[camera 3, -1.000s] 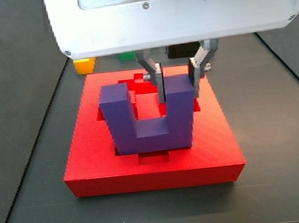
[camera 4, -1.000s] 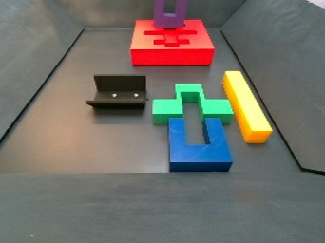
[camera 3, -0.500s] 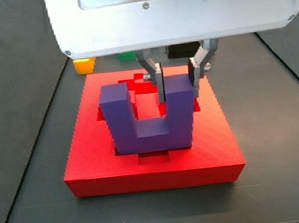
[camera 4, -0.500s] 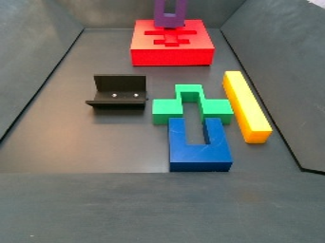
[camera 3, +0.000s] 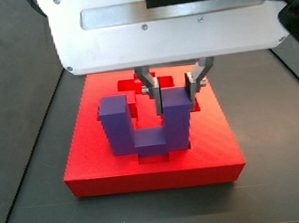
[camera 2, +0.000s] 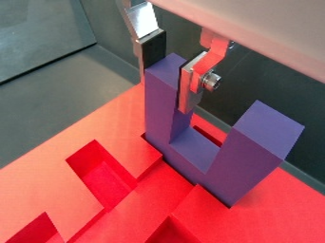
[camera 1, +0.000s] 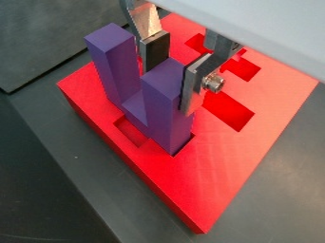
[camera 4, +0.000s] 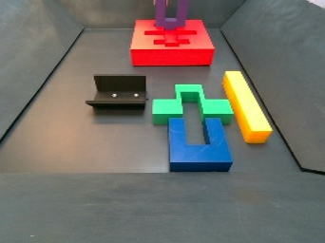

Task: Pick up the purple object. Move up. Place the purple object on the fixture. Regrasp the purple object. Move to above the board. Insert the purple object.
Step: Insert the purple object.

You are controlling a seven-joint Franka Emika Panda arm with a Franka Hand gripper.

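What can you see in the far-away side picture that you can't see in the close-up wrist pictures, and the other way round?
Only a side view shows the fixture, the green cross-shaped block, the blue block and the yellow bar on the floor. A wrist view shows the gripper close up, its fingers on either side of one prong of the purple object, whose base sits in a recess. Both show the purple object standing on the red board.

dark floor point(camera 4: 76, 123), red board point(camera 4: 172, 52), black fixture point(camera 4: 117, 95), green cross block point(camera 4: 191, 104), blue block point(camera 4: 200, 147), yellow bar point(camera 4: 248, 104), pincer point(camera 3: 174, 91) over the board
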